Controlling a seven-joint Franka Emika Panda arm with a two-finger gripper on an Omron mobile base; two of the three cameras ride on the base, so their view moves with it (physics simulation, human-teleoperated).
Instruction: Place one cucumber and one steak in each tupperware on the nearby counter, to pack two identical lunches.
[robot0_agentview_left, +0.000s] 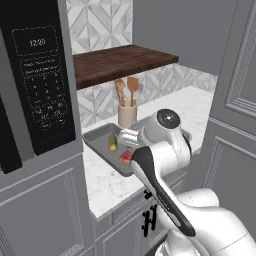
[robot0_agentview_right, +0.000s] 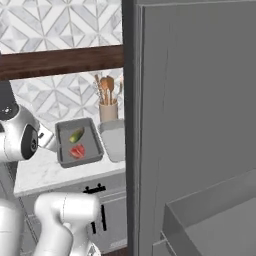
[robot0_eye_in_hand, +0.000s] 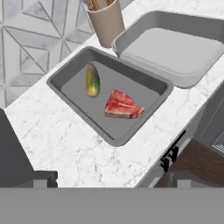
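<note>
Inside the dark tupperware (robot0_eye_in_hand: 70, 72) lie a cucumber (robot0_eye_in_hand: 92, 80) and steak (robot0_eye_in_hand: 123, 105).

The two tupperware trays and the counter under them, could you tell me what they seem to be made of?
Dark grey tupperware and lighter grey tupperware: probably matte plastic, uniform colour, rounded rims, no shine. Counter: looks like polished marble, white with faint grey veins.

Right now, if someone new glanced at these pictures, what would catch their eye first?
Probably the dark grey rectangular tray on the white marble-look counter, holding a yellow-green cucumber and a red, white-streaked steak wedge lying apart. Beside it sits a lighter grey tray with nothing inside, and behind them a beige cup of wooden utensils against the patterned wall.
</note>
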